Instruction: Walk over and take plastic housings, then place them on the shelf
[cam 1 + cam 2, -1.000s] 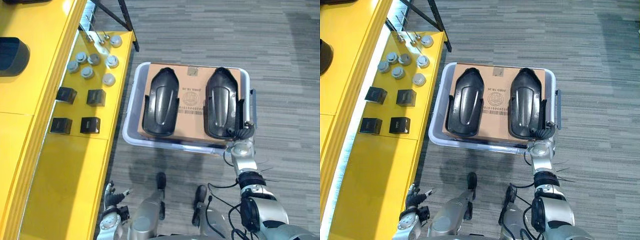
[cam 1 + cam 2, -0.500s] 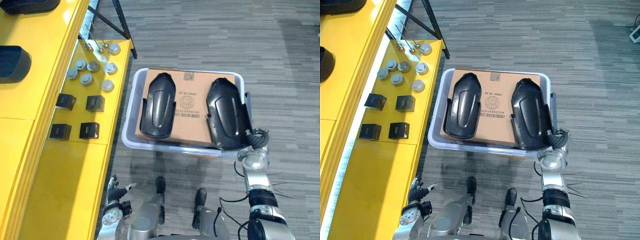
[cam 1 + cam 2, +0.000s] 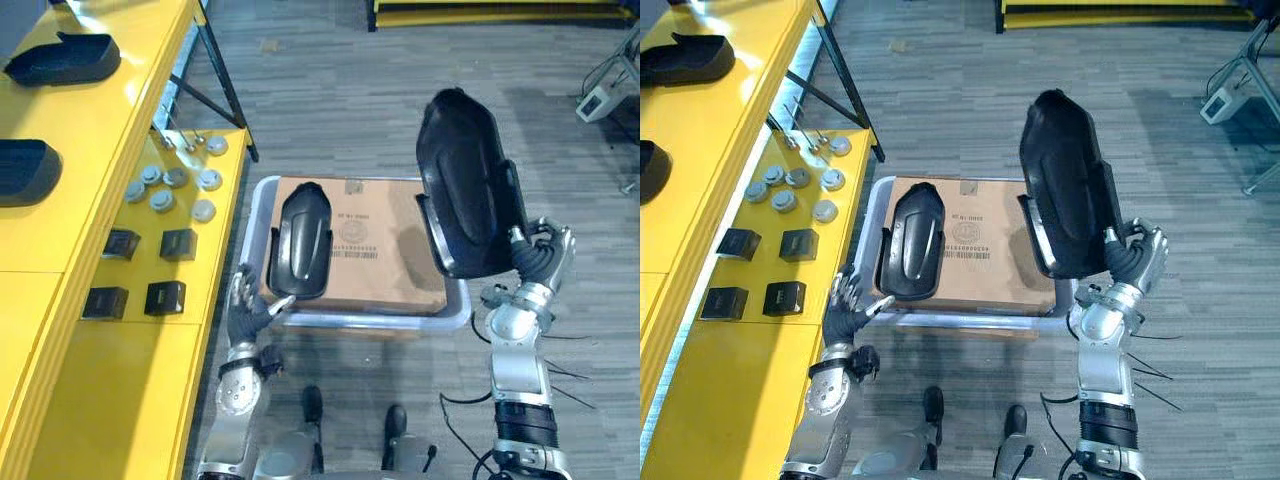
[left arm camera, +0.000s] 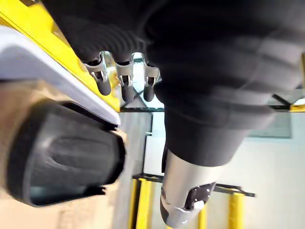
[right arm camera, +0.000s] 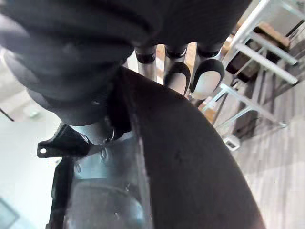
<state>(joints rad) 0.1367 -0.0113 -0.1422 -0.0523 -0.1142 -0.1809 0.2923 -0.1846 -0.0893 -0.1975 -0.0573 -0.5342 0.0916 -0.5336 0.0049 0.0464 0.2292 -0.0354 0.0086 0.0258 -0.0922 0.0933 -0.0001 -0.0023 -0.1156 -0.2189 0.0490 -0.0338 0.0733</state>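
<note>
Shelf (image 3: 90, 200), yellow: caps (image 3: 165, 185), black boxes (image 3: 178, 243) on lower tier. Left hand (image 3: 248, 305): spread, empty, beside near end of left housing (image 3: 300, 243), flat on carton (image 3: 385, 250) in bin (image 3: 370, 322). Right housing (image 3: 465, 190): upright above bin, right hand (image 3: 540, 262) curled round lower edge. Likely light, stiff, slick; take by rim. Bin wall in way.

**A:** What colours stand out?
**B:** Glossy black, on both the raised housing (image 3: 465, 190) and the lying housing (image 3: 300, 243).
**A:** And around them?
**B:** A brown cardboard box (image 3: 375, 265) with black print, a pale grey bin (image 3: 380, 322), a bright yellow shelf (image 3: 110, 120), silver-grey discs (image 3: 161, 199) and grey streaked carpet (image 3: 330, 90).
</note>
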